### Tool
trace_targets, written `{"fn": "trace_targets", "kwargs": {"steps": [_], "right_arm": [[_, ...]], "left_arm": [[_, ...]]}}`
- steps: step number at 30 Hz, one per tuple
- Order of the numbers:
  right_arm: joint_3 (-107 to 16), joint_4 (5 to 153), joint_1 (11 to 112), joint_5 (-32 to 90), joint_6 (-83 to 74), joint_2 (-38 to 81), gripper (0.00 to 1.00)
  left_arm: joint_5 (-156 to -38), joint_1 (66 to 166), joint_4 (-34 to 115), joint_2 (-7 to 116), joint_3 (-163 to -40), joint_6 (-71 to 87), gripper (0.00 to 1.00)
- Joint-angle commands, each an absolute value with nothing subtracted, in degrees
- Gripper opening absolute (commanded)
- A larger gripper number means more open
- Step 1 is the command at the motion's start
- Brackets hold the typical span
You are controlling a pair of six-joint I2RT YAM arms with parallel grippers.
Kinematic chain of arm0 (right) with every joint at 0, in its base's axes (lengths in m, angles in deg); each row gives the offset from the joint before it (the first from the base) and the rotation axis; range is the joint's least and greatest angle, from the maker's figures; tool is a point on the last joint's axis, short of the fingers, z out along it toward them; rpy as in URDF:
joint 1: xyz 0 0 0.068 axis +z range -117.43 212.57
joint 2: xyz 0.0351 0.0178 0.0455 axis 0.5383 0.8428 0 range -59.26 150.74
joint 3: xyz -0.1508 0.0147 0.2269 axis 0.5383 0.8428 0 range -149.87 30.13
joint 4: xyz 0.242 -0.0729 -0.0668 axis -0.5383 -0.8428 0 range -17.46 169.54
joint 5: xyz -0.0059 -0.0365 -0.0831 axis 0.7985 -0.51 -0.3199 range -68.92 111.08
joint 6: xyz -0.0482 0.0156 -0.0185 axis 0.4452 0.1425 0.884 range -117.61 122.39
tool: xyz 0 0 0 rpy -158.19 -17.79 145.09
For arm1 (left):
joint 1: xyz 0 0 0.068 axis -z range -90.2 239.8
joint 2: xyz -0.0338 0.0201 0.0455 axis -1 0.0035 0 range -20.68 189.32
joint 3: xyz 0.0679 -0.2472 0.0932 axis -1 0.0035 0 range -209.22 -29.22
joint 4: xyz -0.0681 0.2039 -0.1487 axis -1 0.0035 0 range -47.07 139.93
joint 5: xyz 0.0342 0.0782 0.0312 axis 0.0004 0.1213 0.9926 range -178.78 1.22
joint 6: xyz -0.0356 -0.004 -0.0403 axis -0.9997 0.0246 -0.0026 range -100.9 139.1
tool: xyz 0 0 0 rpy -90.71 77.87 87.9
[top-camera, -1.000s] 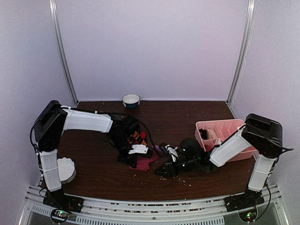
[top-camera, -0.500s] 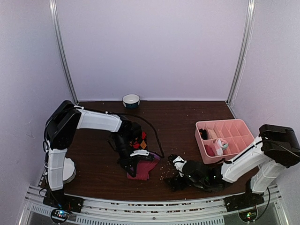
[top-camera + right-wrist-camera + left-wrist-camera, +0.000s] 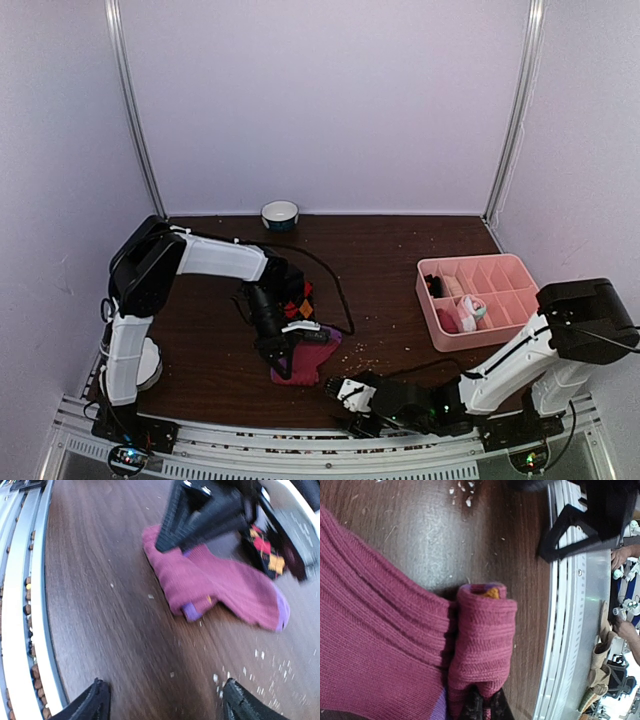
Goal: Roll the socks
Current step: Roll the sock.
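Observation:
The purple-magenta sock (image 3: 303, 368) lies at the table's front centre, its near end folded into a small roll (image 3: 482, 635) with a bit of orange (image 3: 491, 593) showing inside. My left gripper (image 3: 482, 706) is shut on the edge of that roll and stands over the sock (image 3: 283, 348) in the top view. The black argyle sock (image 3: 296, 305) lies just behind it, partly under the left arm. My right gripper (image 3: 165, 697) hovers low over bare wood near the front rail, open and holding nothing. It faces the magenta sock (image 3: 215, 585) from a short way off.
A pink compartment tray (image 3: 480, 272) at the right holds a pale pink-and-white bundle (image 3: 467, 312). A small bowl (image 3: 280, 214) stands at the back wall and a white round object (image 3: 140, 362) by the left arm's base. Crumbs dot the wood, and a metal rail (image 3: 22, 605) runs along the front edge.
My right gripper has left the socks, drawn back toward the front rail and opened. My left gripper has shifted nearer with the magenta sock's end in its grip.

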State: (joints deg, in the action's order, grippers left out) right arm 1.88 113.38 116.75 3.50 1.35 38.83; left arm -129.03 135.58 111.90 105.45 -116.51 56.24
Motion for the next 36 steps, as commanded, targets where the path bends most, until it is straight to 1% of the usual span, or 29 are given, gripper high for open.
{"fn": "trace_targets", "kwargs": {"steps": [1, 7, 14, 18, 19, 21, 23, 25, 26, 27, 29, 31, 36], "right_arm": [[-4.20, 112.67, 116.01, 5.58, 12.80, 42.23, 0.74], [-11.05, 110.10, 111.27, 12.05, 17.72, 46.67, 0.60], [-16.59, 106.18, 108.14, 16.00, 21.38, 50.59, 0.49], [-18.22, 104.52, 107.16, 17.76, 21.38, 52.82, 0.38], [-18.41, 104.16, 107.03, 18.38, 21.23, 53.22, 0.34], [-18.75, 103.07, 106.65, 19.47, 20.72, 53.81, 0.22], [-18.63, 102.35, 105.98, 20.94, 19.13, 53.90, 0.12], [-18.21, 101.85, 104.94, 23.16, 16.59, 53.65, 0.04], [-18.01, 101.55, 104.27, 24.51, 15.15, 53.68, 0.01], [-17.84, 101.01, 103.47, 26.37, 13.50, 53.73, 0.00], [-17.08, 100.89, 101.89, 30.97, 10.01, 53.79, 0.00], [-16.09, 101.49, 100.45, 34.86, 6.38, 54.05, 0.00], [-14.84, 103.43, 96.68, 44.39, -3.39, 56.67, 0.00]], "left_arm": [[-125.18, 135.07, 109.99, 108.41, -117.60, 53.52, 0.03], [-125.10, 135.11, 110.03, 108.42, -117.62, 52.96, 0.04], [-125.63, 135.08, 111.29, 108.68, -117.94, 54.19, 0.05], [-125.76, 135.07, 111.95, 109.04, -118.32, 54.74, 0.06], [-125.78, 135.07, 111.94, 109.04, -118.40, 54.86, 0.08], [-125.51, 135.07, 112.05, 108.85, -118.45, 55.20, 0.14], [-124.69, 134.92, 110.44, 107.44, -117.49, 55.24, 0.25], [-124.53, 134.34, 106.24, 103.10, -114.90, 55.02, 0.33], [-124.29, 133.95, 103.66, 100.47, -113.26, 54.73, 0.38], [-123.58, 133.60, 100.48, 98.07, -111.25, 54.51, 0.46], [-122.38, 133.18, 94.09, 92.08, -106.66, 54.90, 0.51], [-121.71, 133.13, 88.31, 86.95, -102.22, 55.89, 0.53], [-121.79, 133.19, 77.29, 78.27, -93.96, 57.88, 0.53]]}}
